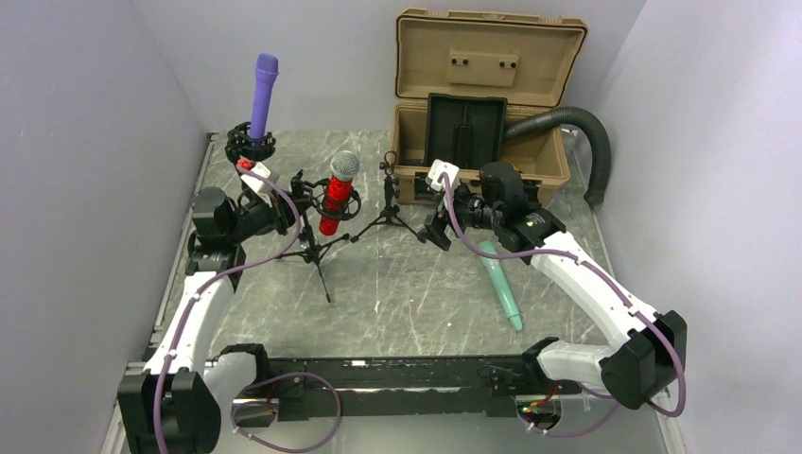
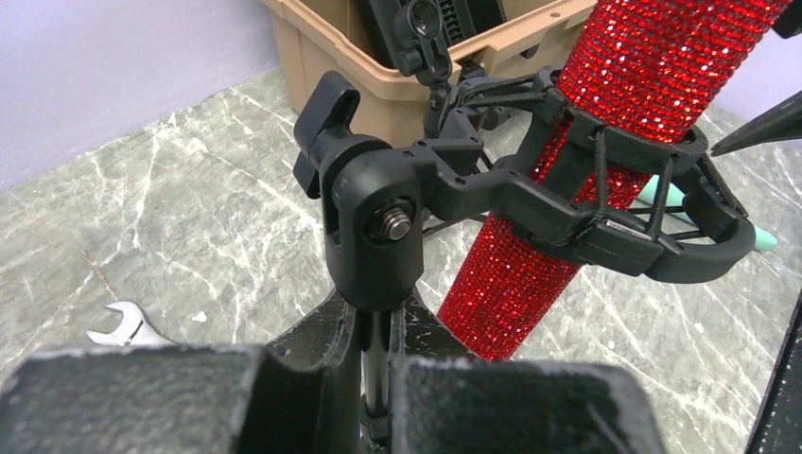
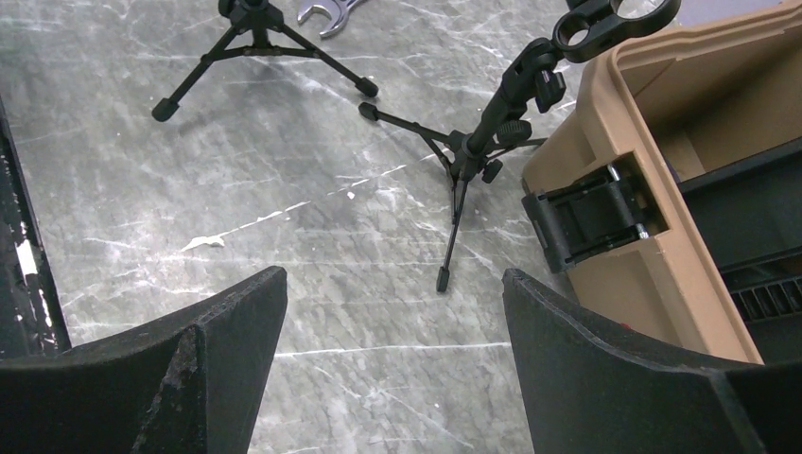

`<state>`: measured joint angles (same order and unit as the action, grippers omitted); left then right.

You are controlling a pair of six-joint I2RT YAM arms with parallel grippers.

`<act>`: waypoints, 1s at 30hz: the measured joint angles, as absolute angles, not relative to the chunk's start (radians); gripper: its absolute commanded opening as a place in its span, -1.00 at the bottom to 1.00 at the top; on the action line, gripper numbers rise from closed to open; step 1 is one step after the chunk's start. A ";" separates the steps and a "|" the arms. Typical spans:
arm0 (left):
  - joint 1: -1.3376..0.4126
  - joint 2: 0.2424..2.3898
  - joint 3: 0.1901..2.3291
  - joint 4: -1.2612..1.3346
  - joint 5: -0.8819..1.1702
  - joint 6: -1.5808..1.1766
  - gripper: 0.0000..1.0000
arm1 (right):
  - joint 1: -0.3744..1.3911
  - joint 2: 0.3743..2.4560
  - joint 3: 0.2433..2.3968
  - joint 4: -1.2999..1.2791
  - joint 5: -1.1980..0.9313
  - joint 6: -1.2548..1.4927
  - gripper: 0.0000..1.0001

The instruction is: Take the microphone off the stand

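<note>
Nearest: clenched on stand (image 2: 374, 236) post with left gripper (image 2: 374, 392), just below pivot. Up-right of those fingers, seated in shock mount (image 2: 624, 236): red microphone (image 2: 653, 66), tilted, long axis rising rightward. Farther right, well apart: right gripper (image 1: 438, 230), released, empty, the only free one. Likely pull upward along axis. Open room above, case (image 1: 530, 151) beyond.

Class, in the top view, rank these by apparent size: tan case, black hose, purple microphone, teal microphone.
1. tan case
2. black hose
3. purple microphone and teal microphone: they look alike in length, so I leave them tied.
</note>
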<state>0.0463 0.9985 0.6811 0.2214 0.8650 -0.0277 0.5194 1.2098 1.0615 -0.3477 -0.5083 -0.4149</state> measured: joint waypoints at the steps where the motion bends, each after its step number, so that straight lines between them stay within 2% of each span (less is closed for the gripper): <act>1: 0.046 0.985 0.681 0.208 0.864 -0.029 -1.00 | 0.519 1.210 1.061 -0.348 -0.508 -0.415 0.73; 14: 0.044 0.870 0.678 0.133 0.902 -0.046 -1.00 | 0.519 1.207 1.061 -0.348 -0.511 -0.415 0.73; 20: 0.007 0.853 0.705 0.009 0.919 0.017 -1.00 | 0.509 1.192 1.061 -0.350 -0.550 -0.392 0.74; 30: -0.143 0.836 0.724 -0.011 0.900 0.036 -1.00 | 0.356 1.145 1.061 -0.310 -0.698 -0.248 0.74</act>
<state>-0.1429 0.8356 0.7238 -0.0113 0.9001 0.0357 0.3561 1.1454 1.0615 -0.3103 -0.6979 -0.2478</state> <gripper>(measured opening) 0.103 0.869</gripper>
